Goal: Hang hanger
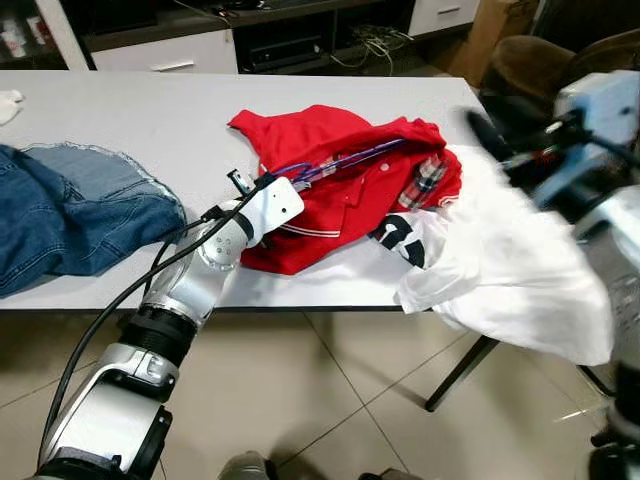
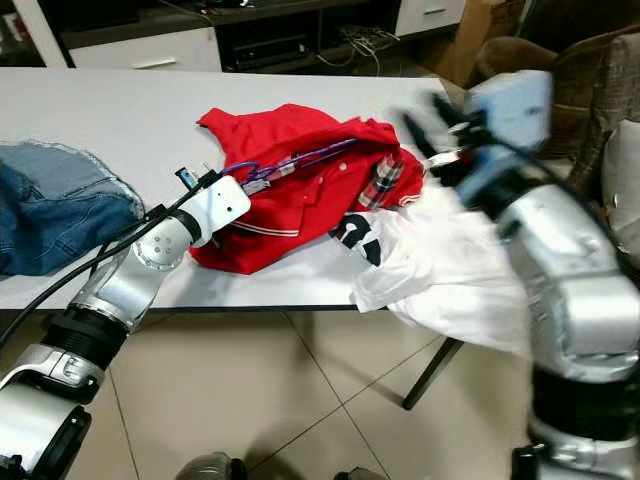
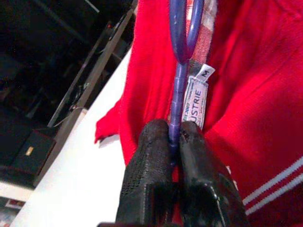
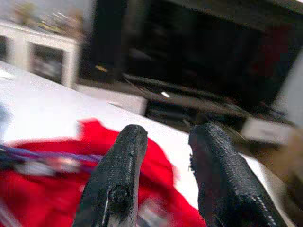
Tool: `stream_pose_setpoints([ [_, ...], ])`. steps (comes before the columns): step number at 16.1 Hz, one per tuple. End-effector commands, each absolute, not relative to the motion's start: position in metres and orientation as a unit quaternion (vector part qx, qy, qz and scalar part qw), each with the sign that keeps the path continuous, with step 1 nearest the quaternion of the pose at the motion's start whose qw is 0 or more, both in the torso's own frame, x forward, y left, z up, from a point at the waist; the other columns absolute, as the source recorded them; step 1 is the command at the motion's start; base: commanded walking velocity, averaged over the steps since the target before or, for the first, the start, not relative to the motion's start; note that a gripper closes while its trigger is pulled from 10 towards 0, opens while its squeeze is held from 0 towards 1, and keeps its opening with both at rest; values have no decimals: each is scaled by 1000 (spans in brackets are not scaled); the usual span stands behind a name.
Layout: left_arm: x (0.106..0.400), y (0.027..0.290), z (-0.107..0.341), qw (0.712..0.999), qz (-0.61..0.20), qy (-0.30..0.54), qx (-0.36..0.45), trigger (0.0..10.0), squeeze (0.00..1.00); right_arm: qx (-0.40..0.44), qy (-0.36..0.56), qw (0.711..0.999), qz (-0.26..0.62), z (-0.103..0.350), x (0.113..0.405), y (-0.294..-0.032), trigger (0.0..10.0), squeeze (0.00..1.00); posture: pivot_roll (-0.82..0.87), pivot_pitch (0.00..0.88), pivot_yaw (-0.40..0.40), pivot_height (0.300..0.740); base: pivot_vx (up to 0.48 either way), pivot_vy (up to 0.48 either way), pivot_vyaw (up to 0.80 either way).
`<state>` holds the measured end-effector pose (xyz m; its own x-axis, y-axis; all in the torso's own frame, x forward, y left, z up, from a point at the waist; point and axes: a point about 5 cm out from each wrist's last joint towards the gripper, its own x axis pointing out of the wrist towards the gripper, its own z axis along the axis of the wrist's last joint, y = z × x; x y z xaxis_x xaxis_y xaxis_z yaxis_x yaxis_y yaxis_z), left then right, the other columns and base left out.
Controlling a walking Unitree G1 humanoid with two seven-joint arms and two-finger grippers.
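Purple plastic, the hanger [image 3: 179, 90] lies threaded into the neck of the red polo shirt [image 1: 335, 195], which sits crumpled near the worktop's [image 1: 150, 120] front edge, toward its right end. The left tool [image 3: 174, 137] is pinched tight on the hanger's thin stem just below the hook, probably so the garment can be lifted by the hanger rather than by the cloth. The right tool [image 4: 165, 156] hovers above the worktop's right end with its fingers apart and nothing between them, blurred. A white garment [image 1: 500, 270] drapes over the front right corner; blue jeans [image 1: 70, 215] lie toward the left edge.
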<state>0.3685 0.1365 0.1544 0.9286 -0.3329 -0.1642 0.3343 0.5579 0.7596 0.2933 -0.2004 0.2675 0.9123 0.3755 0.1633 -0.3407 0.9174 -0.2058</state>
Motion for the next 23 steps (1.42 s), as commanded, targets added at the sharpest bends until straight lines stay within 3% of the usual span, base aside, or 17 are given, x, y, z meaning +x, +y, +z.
stream_pose_setpoints([
  [1,370,135,159,883,-183,-10,432,10000,82,-80,-87,974,193,259,293,-194,10000,0,24,14,-4,740,0,0,0],
  [18,371,135,158,883,-183,-11,432,10000,82,-78,-82,974,197,255,293,-193,10000,0,24,14,-4,740,0,0,0],
  [19,356,119,148,870,-225,-65,434,10000,63,-93,-38,965,242,187,305,-153,10000,0,34,24,3,740,0,0,0],
  [20,351,115,145,869,-236,-81,427,10000,63,-100,-29,960,258,168,303,-139,10000,0,34,24,3,740,0,0,0],
  [21,339,116,144,894,-250,-99,359,10000,59,-85,-32,965,245,153,293,-130,10000,0,31,25,8,740,0,0,0],
  [23,333,115,145,904,-253,-115,324,10000,55,-77,-33,968,236,147,287,-127,10000,0,31,25,8,740,0,0,0],
])
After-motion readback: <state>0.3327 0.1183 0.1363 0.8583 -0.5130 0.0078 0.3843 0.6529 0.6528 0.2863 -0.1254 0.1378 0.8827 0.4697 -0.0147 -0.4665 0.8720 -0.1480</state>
